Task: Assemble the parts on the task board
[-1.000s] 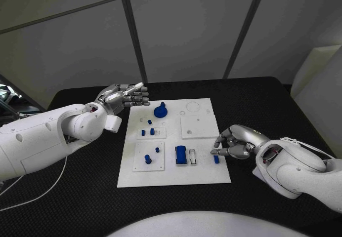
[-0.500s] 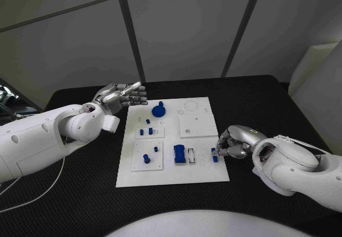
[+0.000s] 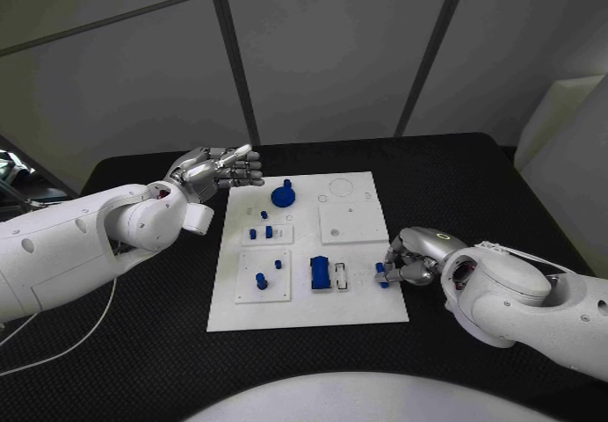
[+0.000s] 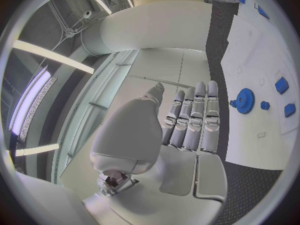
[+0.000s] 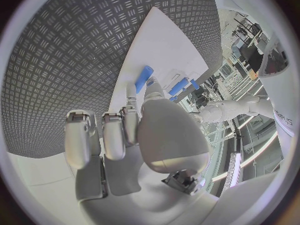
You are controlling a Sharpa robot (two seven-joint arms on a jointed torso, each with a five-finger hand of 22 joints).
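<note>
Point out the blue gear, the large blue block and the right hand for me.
blue gear [image 3: 284, 199]: head view, disc face.
large blue block [image 3: 322, 272]: head view, top face.
right hand [image 3: 408, 259]: head view, knuckles.

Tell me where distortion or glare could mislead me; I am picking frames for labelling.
Head view: the task board has straight edges and even light, no glare. Left wrist view: fisheye bends the board edge; bright ceiling strips glare beside the left robot hand. Right wrist view: the table's tread curves round the right robot hand.
</note>
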